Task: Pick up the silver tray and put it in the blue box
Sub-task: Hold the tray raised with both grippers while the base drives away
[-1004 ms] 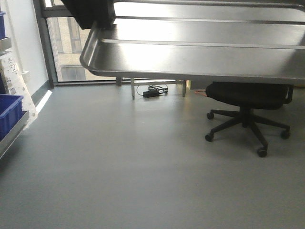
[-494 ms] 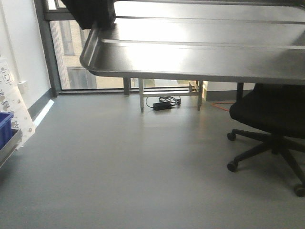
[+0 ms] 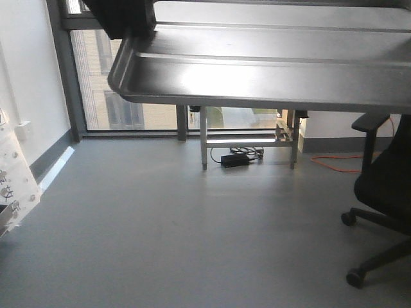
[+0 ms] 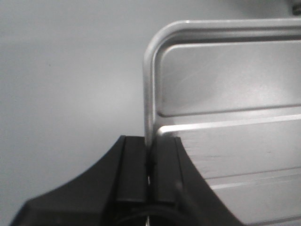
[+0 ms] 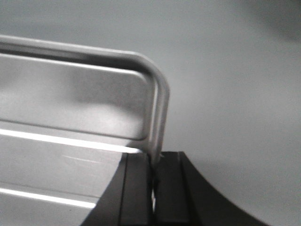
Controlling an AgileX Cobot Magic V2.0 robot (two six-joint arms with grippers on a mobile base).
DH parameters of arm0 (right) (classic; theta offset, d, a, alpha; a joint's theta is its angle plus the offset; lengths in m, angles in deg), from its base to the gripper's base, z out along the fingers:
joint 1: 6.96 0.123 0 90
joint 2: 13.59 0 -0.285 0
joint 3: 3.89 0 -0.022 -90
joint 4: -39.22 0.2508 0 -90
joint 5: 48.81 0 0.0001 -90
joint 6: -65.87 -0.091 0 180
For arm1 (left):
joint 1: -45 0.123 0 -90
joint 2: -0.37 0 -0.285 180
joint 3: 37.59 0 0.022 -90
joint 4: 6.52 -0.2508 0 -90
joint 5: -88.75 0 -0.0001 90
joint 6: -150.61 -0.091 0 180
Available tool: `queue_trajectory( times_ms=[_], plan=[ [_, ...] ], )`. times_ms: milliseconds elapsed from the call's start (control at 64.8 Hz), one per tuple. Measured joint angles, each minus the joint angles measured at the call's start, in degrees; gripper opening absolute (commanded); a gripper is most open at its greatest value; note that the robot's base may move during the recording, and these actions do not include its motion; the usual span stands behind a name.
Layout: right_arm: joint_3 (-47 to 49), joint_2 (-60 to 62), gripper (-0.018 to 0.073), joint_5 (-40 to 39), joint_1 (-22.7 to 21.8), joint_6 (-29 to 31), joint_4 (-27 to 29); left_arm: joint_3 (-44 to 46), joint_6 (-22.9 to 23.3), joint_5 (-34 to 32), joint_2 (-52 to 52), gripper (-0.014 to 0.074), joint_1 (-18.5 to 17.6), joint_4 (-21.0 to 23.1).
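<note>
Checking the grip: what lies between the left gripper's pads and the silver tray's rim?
Nothing. In the left wrist view the left gripper clamps the silver tray directly by its rim, with no object wedged between.

The silver tray [image 3: 257, 77] runs off the front view's right and top edges. At the tray's left corner, the left hand [image 3: 133, 31] is cropped above. Behind the tray, the steel stand's [image 3: 203, 144] top is hidden. Below the tray's right end, the office chair [image 3: 388, 189] is cut off.
</note>
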State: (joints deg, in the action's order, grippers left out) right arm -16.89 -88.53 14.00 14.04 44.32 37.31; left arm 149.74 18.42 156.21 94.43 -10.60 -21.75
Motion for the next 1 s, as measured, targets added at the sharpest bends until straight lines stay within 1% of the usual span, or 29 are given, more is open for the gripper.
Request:
queue_trajectory(
  times_ms=[1004],
  plan=[
    [0.0, 0.0, 0.0057, 0.0, 0.0, 0.0, -0.11, 0.0, 0.0, -0.35, 0.0, -0.0104, 0.0, 0.0]
  ],
)
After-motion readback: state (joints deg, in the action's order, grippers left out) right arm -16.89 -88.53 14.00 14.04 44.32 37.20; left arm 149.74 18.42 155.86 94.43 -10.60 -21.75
